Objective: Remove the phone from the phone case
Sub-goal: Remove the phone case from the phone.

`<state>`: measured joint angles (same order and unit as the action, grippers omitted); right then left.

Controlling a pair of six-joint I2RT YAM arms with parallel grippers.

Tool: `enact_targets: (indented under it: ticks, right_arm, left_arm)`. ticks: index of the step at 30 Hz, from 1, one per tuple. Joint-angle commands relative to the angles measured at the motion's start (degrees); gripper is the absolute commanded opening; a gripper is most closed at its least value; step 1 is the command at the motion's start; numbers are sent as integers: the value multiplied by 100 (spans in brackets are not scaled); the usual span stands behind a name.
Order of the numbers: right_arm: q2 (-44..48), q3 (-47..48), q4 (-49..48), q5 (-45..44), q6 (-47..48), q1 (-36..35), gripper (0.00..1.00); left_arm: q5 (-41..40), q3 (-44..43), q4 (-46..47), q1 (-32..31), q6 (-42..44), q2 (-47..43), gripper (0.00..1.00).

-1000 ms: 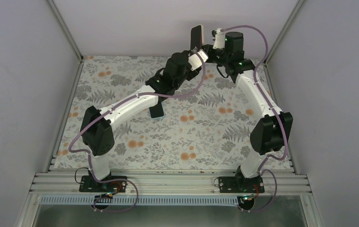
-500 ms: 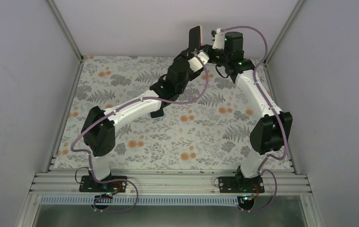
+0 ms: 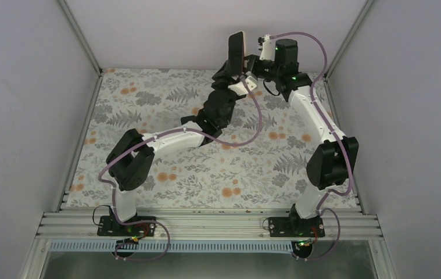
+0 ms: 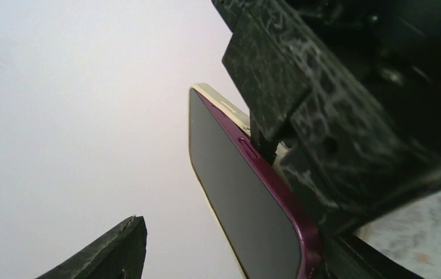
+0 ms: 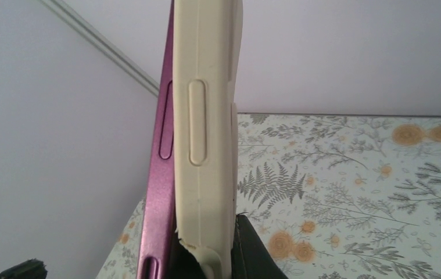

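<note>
The task is only partly done. The right gripper (image 3: 247,60) is clamped on the lower end of the cream phone case (image 5: 206,116) and holds it upright, high above the far edge of the table (image 3: 148,104), right of centre. The magenta phone (image 5: 161,192) is in the case, but in the right wrist view its long edge stands proud of the cream rim. We judge that side has begun to peel free. How much of the other side is seated we cannot tell.

The left gripper (image 3: 228,67) is up at the phone with its jaws wide apart and holds nothing. In the left wrist view one fingertip (image 4: 119,250) sits well clear of the dark screen, while the phone's end lies close to the other finger. We cannot tell whether they touch.

What is left, as we see it: get a grip or a push on the phone's freed edge, work it out of the case and separate the two.

Against the frame a second ago, the left arm has shifted only a little, its elbow still in about the same place. Its wrist has drawn back a little from the phone, which now leans a little more to the left. The right arm looks almost unchanged.
</note>
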<state>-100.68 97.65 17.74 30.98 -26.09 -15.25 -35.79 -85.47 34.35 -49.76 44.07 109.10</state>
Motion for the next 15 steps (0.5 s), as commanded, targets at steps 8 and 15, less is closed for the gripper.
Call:
enact_targets:
  ticks: [8, 15]
  right_arm:
    - [64, -9, -6, 1468, 298, 135, 3]
    - [160, -173, -8, 2071, 503, 482, 3]
  left_arm:
    - [-715, 544, 4905, 181, 3256, 717, 49]
    - [-621, 632, 5838, 238, 4040, 1026, 37]
